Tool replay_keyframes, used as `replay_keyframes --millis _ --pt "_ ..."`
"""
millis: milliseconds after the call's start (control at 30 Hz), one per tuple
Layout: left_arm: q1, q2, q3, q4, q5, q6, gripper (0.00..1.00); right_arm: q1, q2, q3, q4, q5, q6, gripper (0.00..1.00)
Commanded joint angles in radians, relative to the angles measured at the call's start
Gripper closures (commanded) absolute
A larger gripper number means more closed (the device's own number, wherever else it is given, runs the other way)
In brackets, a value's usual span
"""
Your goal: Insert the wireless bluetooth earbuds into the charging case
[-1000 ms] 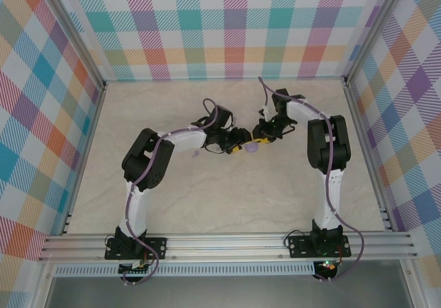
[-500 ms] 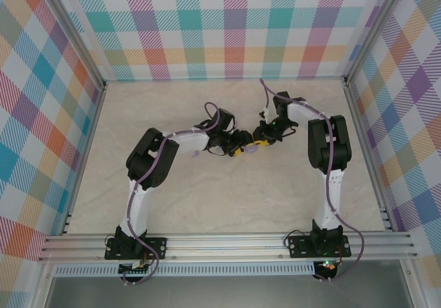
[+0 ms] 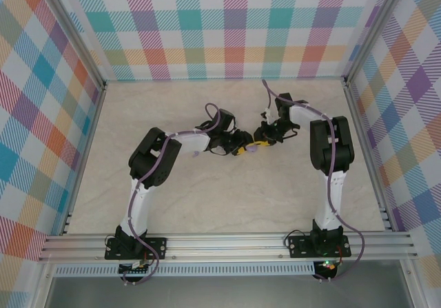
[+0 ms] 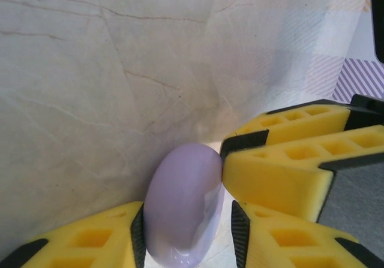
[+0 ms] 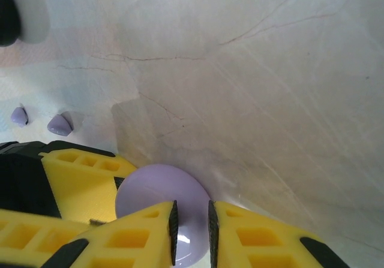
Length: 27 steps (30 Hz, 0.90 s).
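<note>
Right gripper: pressed almost together, pinching the rim of the lilac charging case.
Left gripper: spread around the case, one pad touching it.
Earbuds: two lilac buds lying on the table, well apart from the case, on the left arm's side.
Nearer arm: left, by judgement.

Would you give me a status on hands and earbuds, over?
Right hand pinching lilac charging case. Left hand straddling it, grip unclear. Two lilac earbuds loose on table. Hands crowded together.
</note>
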State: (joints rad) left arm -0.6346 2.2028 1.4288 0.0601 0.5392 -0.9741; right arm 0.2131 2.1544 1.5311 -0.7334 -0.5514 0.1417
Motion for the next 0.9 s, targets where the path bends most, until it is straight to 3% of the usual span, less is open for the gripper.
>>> replay_keyframes --millis 0,267,433,700,867 --pt "-0.024 0.064 -0.01 0.009 -0.008 -0.021 0.6 0.016 -0.016 -0.027 -0.032 -0.015 0.002 0.77" --pt "-0.025 0.065 -0.018 0.032 -0.007 -0.034 0.76 0.016 -0.044 -0.032 -0.026 -0.017 0.014 0.76" --pt "-0.021 0.01 -0.046 0.032 -0.037 0.008 0.84 0.01 -0.144 -0.063 -0.002 0.009 0.038 0.7" --pt "0.008 -0.18 -0.069 -0.025 -0.063 0.241 0.85 -0.045 -0.458 -0.175 0.087 0.033 0.08 0.56" --pt "0.006 -0.354 -0.097 -0.036 -0.162 0.441 0.86 -0.058 -0.672 -0.307 0.263 0.063 0.094 0.44"
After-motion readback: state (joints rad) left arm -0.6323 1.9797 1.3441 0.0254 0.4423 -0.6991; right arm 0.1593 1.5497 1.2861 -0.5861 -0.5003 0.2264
